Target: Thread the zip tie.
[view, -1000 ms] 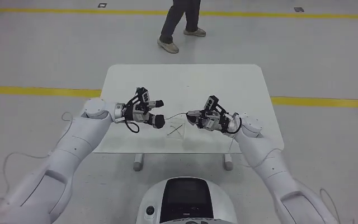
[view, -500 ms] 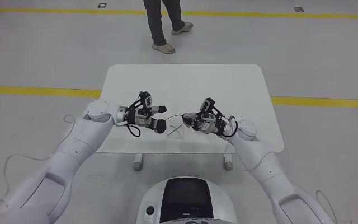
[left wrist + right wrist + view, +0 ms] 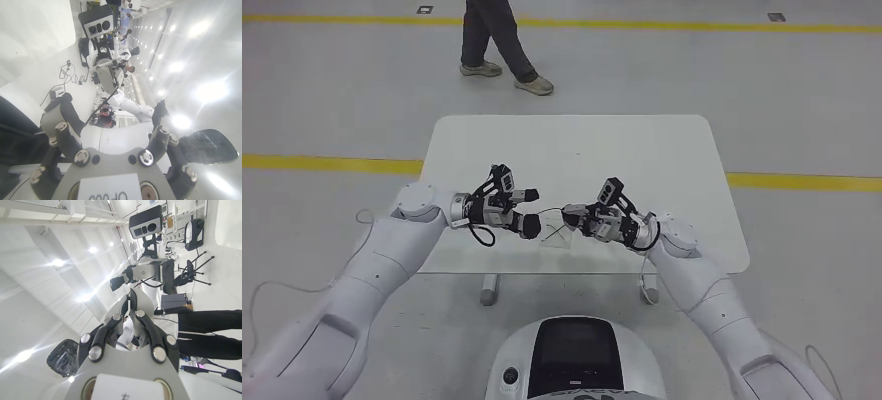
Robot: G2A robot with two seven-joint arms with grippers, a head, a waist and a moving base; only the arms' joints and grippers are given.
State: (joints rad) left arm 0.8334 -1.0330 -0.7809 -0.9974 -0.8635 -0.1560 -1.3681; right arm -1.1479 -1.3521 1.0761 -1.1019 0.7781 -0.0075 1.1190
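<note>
- Two claws of mine hang over the near half of the white table [image 3: 642, 150], facing each other and close together, neither touching the top.
- My right claw [image 3: 571, 212] is on the right of the gap. Its fingers [image 3: 132, 300] are pinched narrow, and the left wrist view shows the zip tie [image 3: 550, 209] coming out from between them.
- The zip tie is a thin dark strip held in the air above the table, between the two claws.
- Its long axis runs left to right across the scene, with a slight bow in the middle. The held end is on the right and the free end points left, toward my other claw.
- My left claw [image 3: 530, 210] is on the left of the gap, spread wide, with one finger toward the far side and one toward the near side. It grips nothing.
- In the left wrist view the strip [image 3: 100, 106] slants down from the right claw toward the space between my spread fingers [image 3: 64, 111]. I cannot tell whether its tip touches either finger.
</note>
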